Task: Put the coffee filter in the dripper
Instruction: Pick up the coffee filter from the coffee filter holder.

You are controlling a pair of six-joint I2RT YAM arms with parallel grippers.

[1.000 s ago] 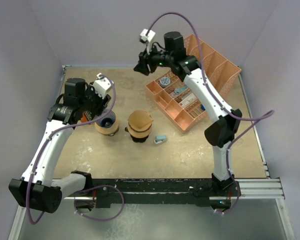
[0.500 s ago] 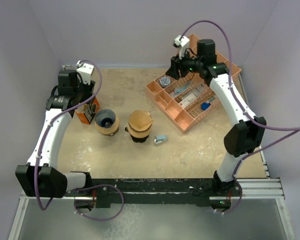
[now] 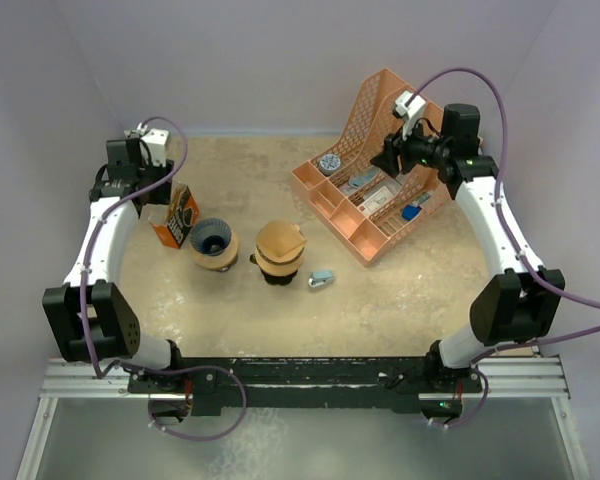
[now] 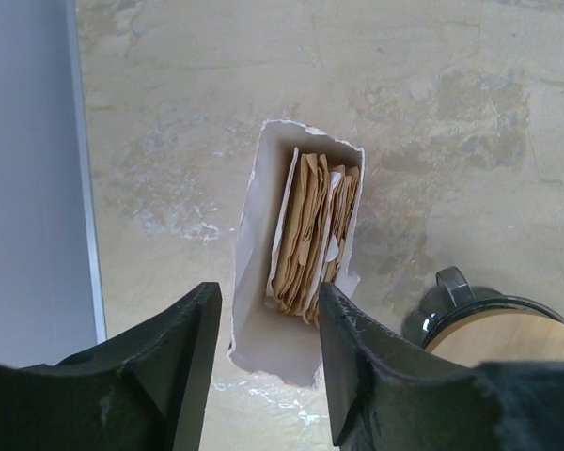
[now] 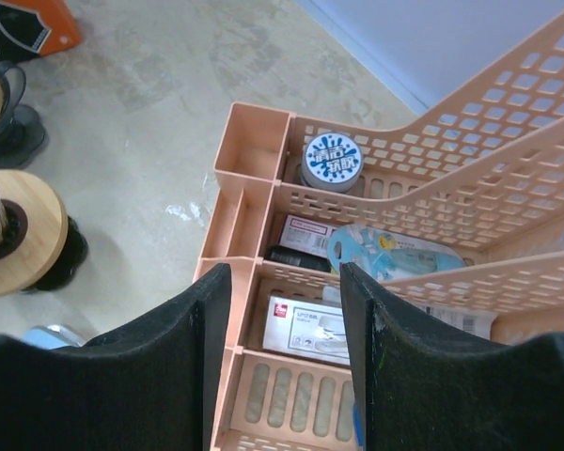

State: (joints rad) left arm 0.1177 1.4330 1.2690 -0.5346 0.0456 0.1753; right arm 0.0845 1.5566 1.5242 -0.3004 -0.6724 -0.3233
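Note:
An orange box (image 3: 178,214) stands at the left of the table. In the left wrist view its open white-lined top (image 4: 256,282) shows a stack of brown paper filters (image 4: 310,230). My left gripper (image 3: 130,185) is open and empty, its jaws (image 4: 268,371) hanging above the box mouth, apart from it. A dripper with a wooden collar and dark blue inside (image 3: 212,243) stands right of the box; its edge shows in the left wrist view (image 4: 493,329). My right gripper (image 3: 387,160) is open and empty over the organiser (image 5: 284,362).
A second wooden-collared stand with a brown top (image 3: 280,248) is beside the dripper, also in the right wrist view (image 5: 23,242). A small blue-grey object (image 3: 322,278) lies to its right. A peach organiser (image 3: 310,190) with several small items fills the back right.
My left arm has pulled back from the dripper to above the filter box at the far left. My right arm has swung right, to over the organiser.

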